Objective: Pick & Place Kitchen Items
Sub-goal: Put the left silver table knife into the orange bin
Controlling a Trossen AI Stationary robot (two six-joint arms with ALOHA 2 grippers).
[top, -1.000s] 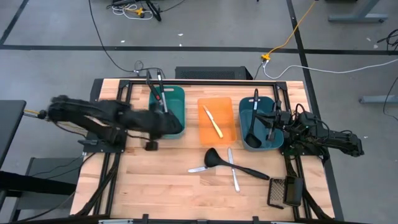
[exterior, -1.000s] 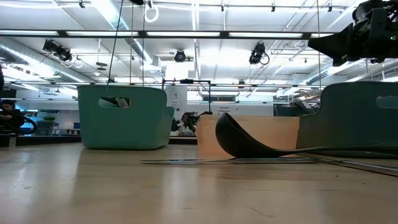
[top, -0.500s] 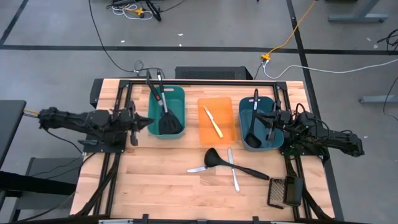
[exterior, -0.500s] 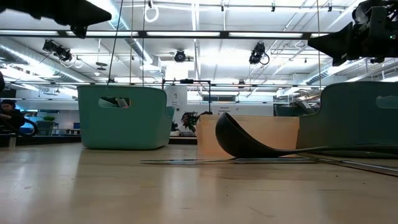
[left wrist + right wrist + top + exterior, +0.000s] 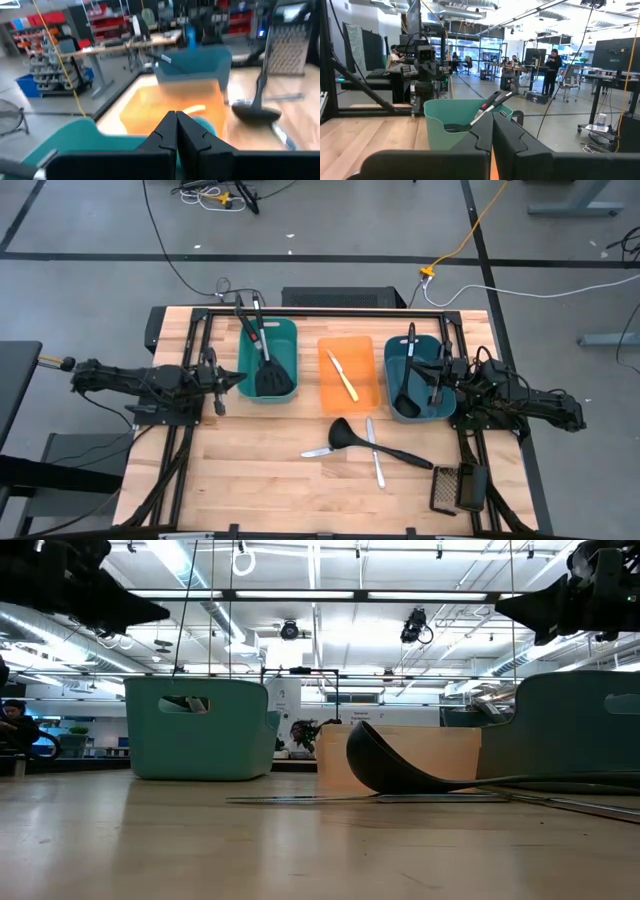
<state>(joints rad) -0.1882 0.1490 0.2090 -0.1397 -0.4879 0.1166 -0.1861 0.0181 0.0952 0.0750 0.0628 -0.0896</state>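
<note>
My left gripper [image 5: 232, 380] is shut and empty, hovering just left of the left teal tub [image 5: 268, 360]. In that tub a black slotted spatula [image 5: 270, 375] and a second long utensil lean with their handles on the far rim. My right gripper [image 5: 437, 375] is shut and empty above the right teal tub [image 5: 418, 385], which holds a black ladle [image 5: 405, 380]. A yellow knife [image 5: 342, 374] lies in the orange tray [image 5: 360, 395]. On the bare wood lie a black ladle [image 5: 375, 442] and two silver knives [image 5: 374, 452] [image 5: 318, 451].
A dark mesh grater [image 5: 457, 488] lies near the table's right near corner. A black frame rail [image 5: 330, 311] runs along the far edge behind the tubs. Bare wood [image 5: 260, 480] spreads over the near left part of the table. People stand in the room beyond.
My left arm has drawn back from over the left tub toward the table's left edge, and its gripper now hangs beside the tub. The spatula's head, covered by the arm before, now shows in the tub. My right arm has kept still.
</note>
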